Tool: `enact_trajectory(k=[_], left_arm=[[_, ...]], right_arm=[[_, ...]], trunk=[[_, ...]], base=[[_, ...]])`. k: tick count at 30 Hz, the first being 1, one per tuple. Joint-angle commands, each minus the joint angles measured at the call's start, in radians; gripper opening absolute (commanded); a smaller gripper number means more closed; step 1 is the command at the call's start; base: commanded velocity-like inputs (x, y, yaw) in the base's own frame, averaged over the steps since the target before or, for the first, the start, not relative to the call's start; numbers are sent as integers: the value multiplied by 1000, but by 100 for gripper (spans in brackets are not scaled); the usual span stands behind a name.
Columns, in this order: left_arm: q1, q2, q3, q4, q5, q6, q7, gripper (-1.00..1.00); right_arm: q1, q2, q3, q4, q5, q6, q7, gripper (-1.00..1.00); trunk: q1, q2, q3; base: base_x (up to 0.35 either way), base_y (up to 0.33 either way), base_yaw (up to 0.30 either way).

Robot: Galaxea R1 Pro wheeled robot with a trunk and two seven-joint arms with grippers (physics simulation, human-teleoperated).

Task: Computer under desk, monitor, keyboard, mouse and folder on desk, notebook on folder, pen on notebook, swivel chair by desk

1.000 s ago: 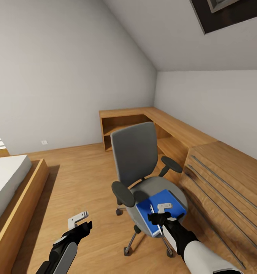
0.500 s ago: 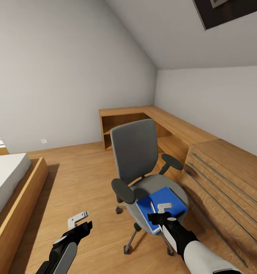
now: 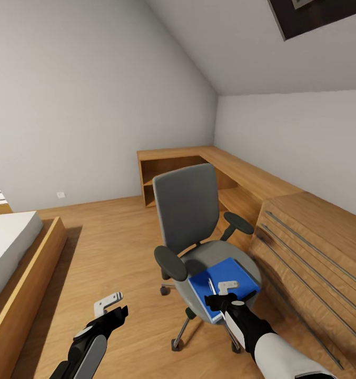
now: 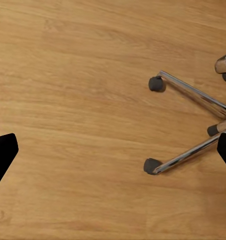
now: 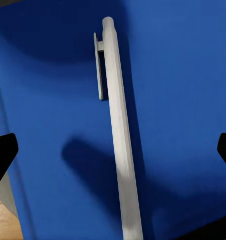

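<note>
A grey swivel chair (image 3: 199, 231) stands on the wooden floor (image 3: 109, 237) beside a light wooden chest (image 3: 309, 258), serving as a stand-in shelf: the blue folder (image 3: 220, 287) lies flat on its seat with the white pen (image 5: 118, 135) resting loose on the cover. The right tool (image 3: 225, 295) hovers just above the pen, its fingers spread wide to either side and holding nothing, apparently lined up to take it first. The left tool (image 3: 110, 309) hangs open and empty over bare floor near the chair's wheeled base (image 4: 188, 125).

pen (image 5: 118, 125) on folder (image 3: 223, 279) | folder on swivel chair (image 3: 194, 221) seat | chest (image 3: 309, 252) right of chair
</note>
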Motion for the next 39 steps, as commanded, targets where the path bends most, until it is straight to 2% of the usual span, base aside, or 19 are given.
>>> enact_trajectory(k=[1,4,32,39], left_arm=[[0,1,-3,-1,9,1,10,100],[0,1,-3,-1,8,1,9,100],[0,1,-2,-1,13,2,5,100],[0,1,-2,-1,13,2,5,100]], right_arm=[[0,-1,5,-2,0,7,-2,100],[0,-1,5,-2,0,7,-3,100],[0,3,5,-3,0,11,-9,100],[0,4,5,-3,1,11,-46,100]], trunk=[[4,-7,-4],[15,-28,-13],[15,-28,-13],[15,-28,-13]], base=[[0,0,0],[0,0,0],[0,0,0],[0,0,0]])
